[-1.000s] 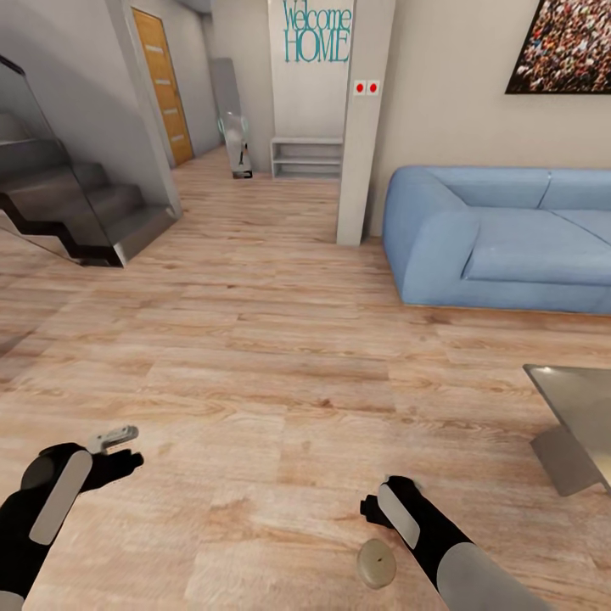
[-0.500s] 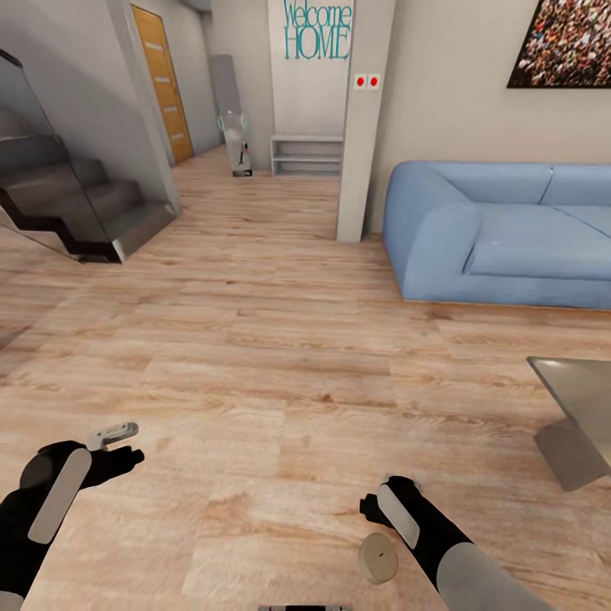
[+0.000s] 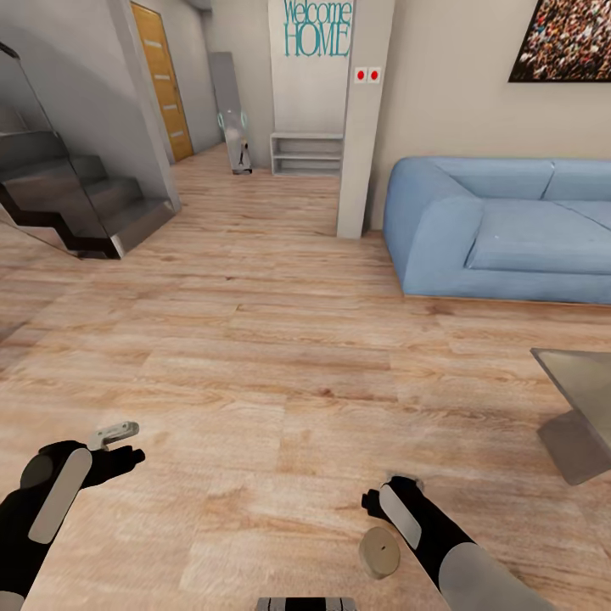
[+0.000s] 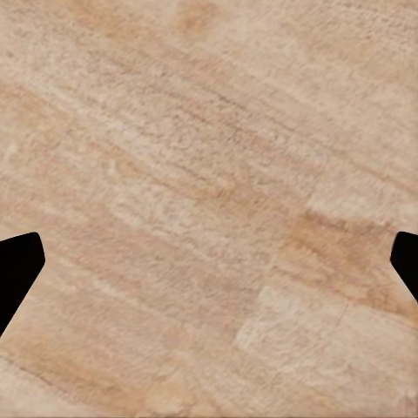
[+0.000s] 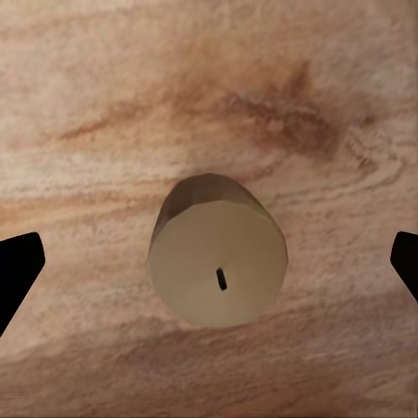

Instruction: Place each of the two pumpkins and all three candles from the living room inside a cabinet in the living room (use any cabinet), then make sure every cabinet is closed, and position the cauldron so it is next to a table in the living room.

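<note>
Against the blue sofa (image 3: 509, 233), the whole head view has slid slightly, so the robot's base or head is moving while the things stay put; it seems to be tilting forward, no cabinet in sight. A candle (image 3: 378, 552) lies on the wood floor (image 3: 280, 356), just beside the right hand (image 3: 379, 501), centred between its spread, released fingers (image 5: 17, 266) and not gripped. The left hand (image 4: 209, 261) is open over bare floor.

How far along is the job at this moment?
Nothing looks finished here. The right gripper is open astride a stubby beige candle, fingertips clear of it. The left gripper is open, empty. Stowing everything, closing cabinets and placing the cauldron remain.
</note>
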